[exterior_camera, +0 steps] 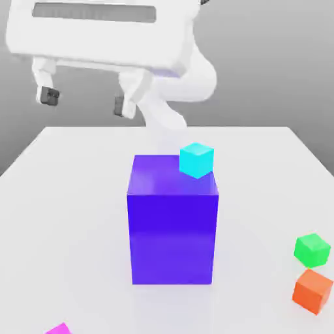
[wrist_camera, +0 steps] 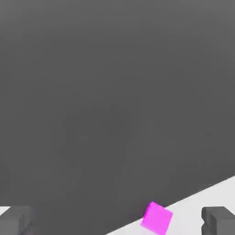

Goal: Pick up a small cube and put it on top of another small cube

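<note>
Magenta cube (exterior_camera: 59,329) on table (exterior_camera: 65,196); cyan cube (exterior_camera: 196,160) atop blue-violet block (exterior_camera: 173,228).

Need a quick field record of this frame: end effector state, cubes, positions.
end effector: open, empty, raised above the table's near side
table: white
big blue-violet block: mid-table
cyan cube: at the block's top far corner; it rests on the block
magenta cube: on the table, near edge, exterior view's left
green cube: exterior view's right
orange cube: just in front of green
stack: not yet started
</note>
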You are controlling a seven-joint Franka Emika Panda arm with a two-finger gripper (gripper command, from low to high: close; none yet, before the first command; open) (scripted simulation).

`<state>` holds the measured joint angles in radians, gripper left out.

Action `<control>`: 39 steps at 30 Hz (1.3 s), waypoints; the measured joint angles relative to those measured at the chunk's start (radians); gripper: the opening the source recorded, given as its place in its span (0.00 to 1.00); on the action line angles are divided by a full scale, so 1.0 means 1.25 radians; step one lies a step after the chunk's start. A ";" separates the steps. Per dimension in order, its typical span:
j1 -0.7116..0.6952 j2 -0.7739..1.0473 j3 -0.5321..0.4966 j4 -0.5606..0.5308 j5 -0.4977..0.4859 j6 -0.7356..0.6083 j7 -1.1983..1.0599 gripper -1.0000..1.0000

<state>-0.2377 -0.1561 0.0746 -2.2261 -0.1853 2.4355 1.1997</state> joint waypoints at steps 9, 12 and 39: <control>-0.053 0.253 -0.022 0.027 0.011 0.064 0.103 0.50; -0.066 0.334 -0.028 0.035 0.040 0.088 0.121 0.50; 0.030 0.367 0.105 -0.060 0.117 0.143 0.176 0.00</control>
<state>-0.2002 0.3029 0.2054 -2.3010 -0.0384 2.6140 1.4195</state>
